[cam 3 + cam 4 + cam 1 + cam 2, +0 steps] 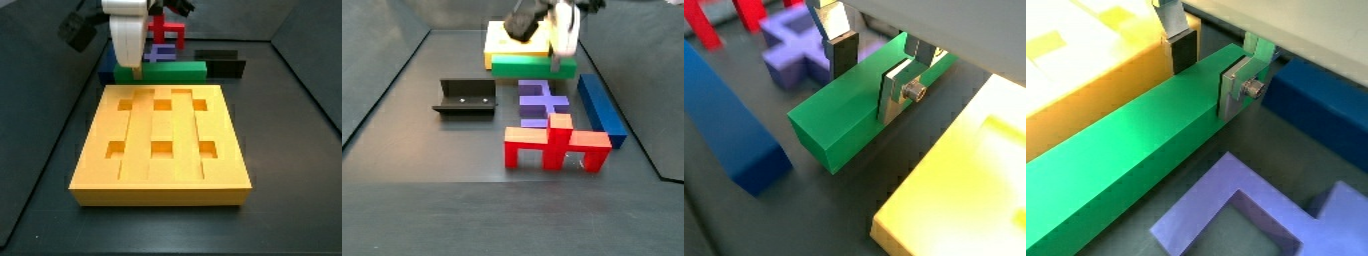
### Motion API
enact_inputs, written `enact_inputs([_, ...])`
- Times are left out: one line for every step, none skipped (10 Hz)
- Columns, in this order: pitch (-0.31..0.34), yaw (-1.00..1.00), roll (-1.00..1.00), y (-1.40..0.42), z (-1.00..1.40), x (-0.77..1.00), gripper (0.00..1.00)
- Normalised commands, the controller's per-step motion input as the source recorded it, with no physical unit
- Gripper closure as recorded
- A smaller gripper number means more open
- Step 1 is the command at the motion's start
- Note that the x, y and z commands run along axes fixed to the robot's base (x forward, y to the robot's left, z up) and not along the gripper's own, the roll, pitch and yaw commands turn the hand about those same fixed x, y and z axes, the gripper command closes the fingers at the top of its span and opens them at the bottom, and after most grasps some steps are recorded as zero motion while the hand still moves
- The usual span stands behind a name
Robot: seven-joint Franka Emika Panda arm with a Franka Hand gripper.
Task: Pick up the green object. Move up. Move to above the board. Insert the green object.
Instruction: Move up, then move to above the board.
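At the far edge of the board in a side view, we see the green object lying just behind it, its long side and a strip of top showing; the pincer comes down over one end, the white arm hiding most of the blue bar. A black block sits just beside the green end, and the red piece is partly hidden behind the arm.

In a side view from the opposite end, the pincer covers only a small part of the green object, which lies crosswise against the board, little of which shows. The blue bar, purple block and red piece line the dark floor, with the fixture apart on open floor.

In both wrist views, the silver fingers straddle the green object, pads against its sides, so we judge it pinched. The board lies alongside, cut off by the frame; the purple block and blue bar lie near.
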Motion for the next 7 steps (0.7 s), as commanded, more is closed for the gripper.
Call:
enact_inputs([0.037,0.04,-0.07,-0.03,0.49,-0.10,1.00])
enact_inputs([0.023,0.03,-0.10,-0.01,0.32,-0.07,1.00])
enact_inputs([0.000,0.00,0.00,0.00,1.40,0.00,1.00])
enact_inputs([0.042,-0.01,0.00,0.00,1.40,-0.02,1.00])
enact_inputs([0.060,-0.01,-0.06,-0.01,1.40,-0.04,1.00])
enact_inputs([0.048,-0.01,-0.10,0.01,1.40,-0.03,1.00])
enact_inputs([0.062,-0.01,-0.09,0.01,1.40,0.02,1.00])
